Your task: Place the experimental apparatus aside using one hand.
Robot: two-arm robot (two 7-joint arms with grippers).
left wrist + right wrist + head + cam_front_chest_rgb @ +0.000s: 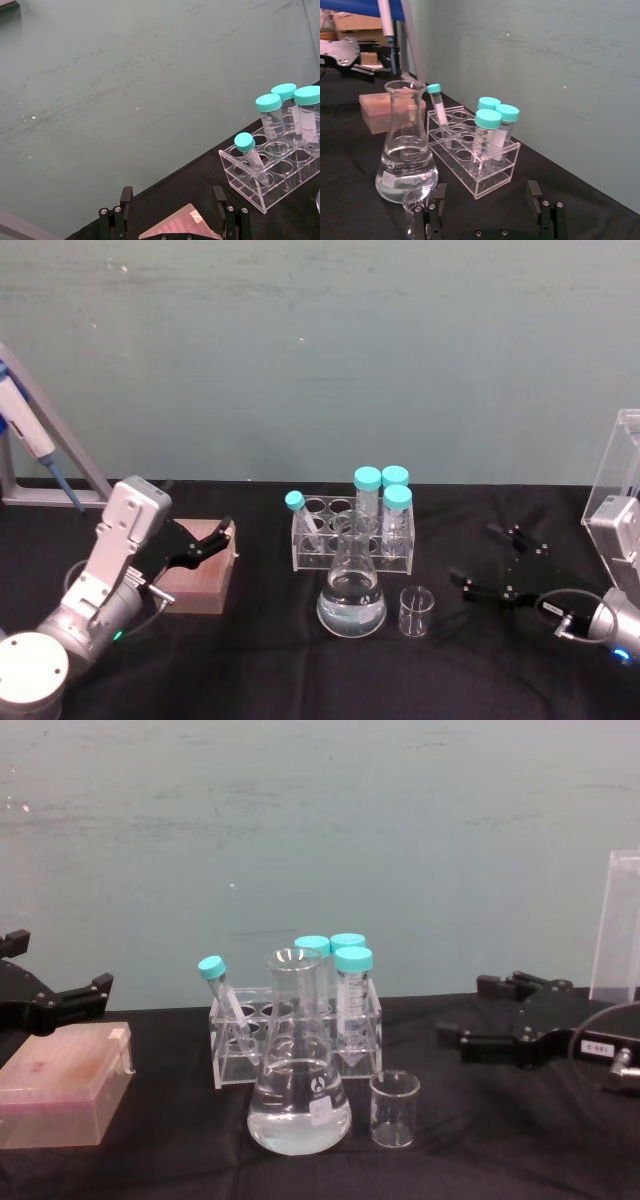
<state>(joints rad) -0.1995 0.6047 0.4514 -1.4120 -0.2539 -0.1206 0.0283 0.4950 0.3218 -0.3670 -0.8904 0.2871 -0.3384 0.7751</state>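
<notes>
I see the flask (351, 592) and beaker (415, 612) side by side on the worktop (300, 675), just in front of the tube rack (330, 540); my right claw (478, 552) sits near the beaker's right, jaws apart, holding nothing, and my left claw (196, 558) hangs above the pink box (205, 585), jaws apart too.

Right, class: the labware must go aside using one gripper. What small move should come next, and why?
Probably the right gripper should ease toward the small beaker. Its jaws stand open and empty, apart from the glass, and the beaker is the piece nearest to it, beside the flask. The left gripper is open by the pink box.
</notes>
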